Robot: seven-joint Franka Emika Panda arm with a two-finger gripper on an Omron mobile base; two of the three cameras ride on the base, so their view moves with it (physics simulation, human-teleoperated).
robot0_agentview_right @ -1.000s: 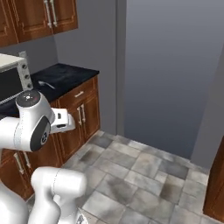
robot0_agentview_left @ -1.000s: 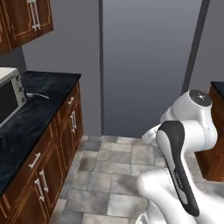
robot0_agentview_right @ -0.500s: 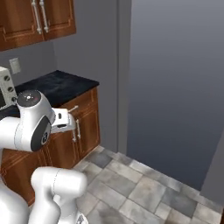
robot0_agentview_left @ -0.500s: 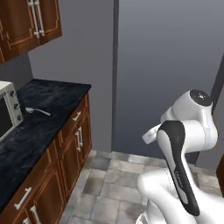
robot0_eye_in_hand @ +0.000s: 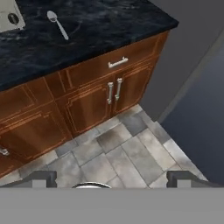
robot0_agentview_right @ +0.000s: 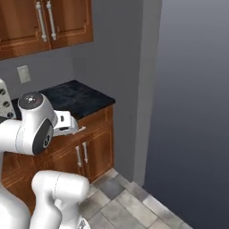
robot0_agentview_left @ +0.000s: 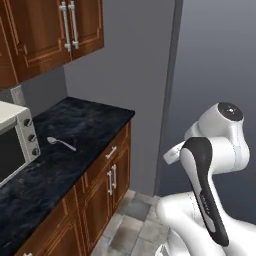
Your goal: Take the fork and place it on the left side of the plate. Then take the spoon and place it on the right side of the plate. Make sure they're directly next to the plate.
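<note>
The hand point(robot0_eye_in_hand: 111, 177) hangs over the tiled floor point(robot0_eye_in_hand: 122, 153) with its fingers spread apart, grasping nothing. Farther off at 11 o'clock, the spoon point(robot0_eye_in_hand: 57, 23) lies on the dark worktop point(robot0_eye_in_hand: 96, 26), beside the microwave point(robot0_agentview_left: 12, 145).

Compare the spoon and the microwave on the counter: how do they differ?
The spoon is slim, all silver and lies flat on the black countertop; the microwave is a boxy, pale appliance with knobs that stands upright and dwarfs the spoon. Both rest on the same countertop, close together but not touching.
</note>
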